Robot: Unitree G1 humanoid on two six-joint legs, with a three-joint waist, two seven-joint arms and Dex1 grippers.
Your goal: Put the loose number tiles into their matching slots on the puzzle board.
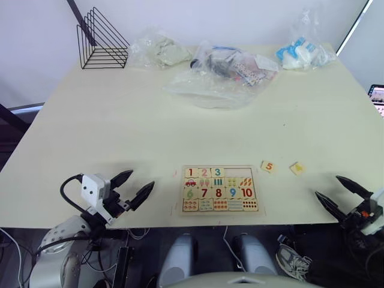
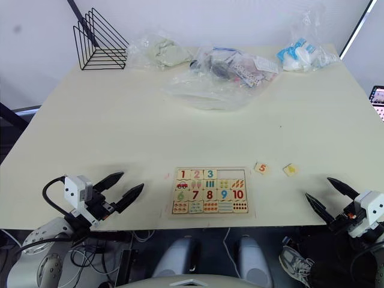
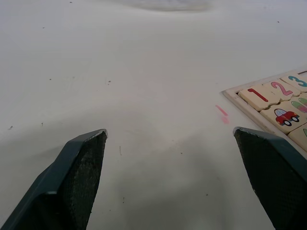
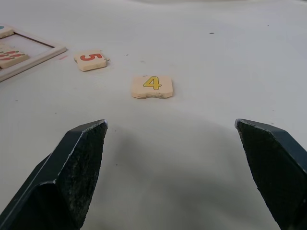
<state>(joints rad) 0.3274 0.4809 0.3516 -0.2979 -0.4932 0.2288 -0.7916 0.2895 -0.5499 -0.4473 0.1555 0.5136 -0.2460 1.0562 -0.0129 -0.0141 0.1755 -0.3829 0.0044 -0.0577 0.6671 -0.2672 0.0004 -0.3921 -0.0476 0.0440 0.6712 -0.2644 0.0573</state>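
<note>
The puzzle board point(image 1: 219, 205) lies near the table's front edge, with tiles 1, 2 and 3 seated in its top row. Two bare slots point(image 1: 238, 173) sit at that row's right end. Right of the board lie two loose number tiles: the red 5 tile point(image 1: 268, 167) and, further right, the yellow 4 tile point(image 1: 297, 168). My left gripper point(image 1: 133, 186) is open, low over the table left of the board. My right gripper point(image 1: 339, 191) is open at the front right, with the 4 tile point(image 4: 152, 86) just ahead of its fingers.
A black wire rack point(image 1: 101, 41) stands at the back left. Several clear plastic bags point(image 1: 219, 72) with small items lie along the back of the table. A pink mark point(image 3: 221, 113) is on the table by the board's corner.
</note>
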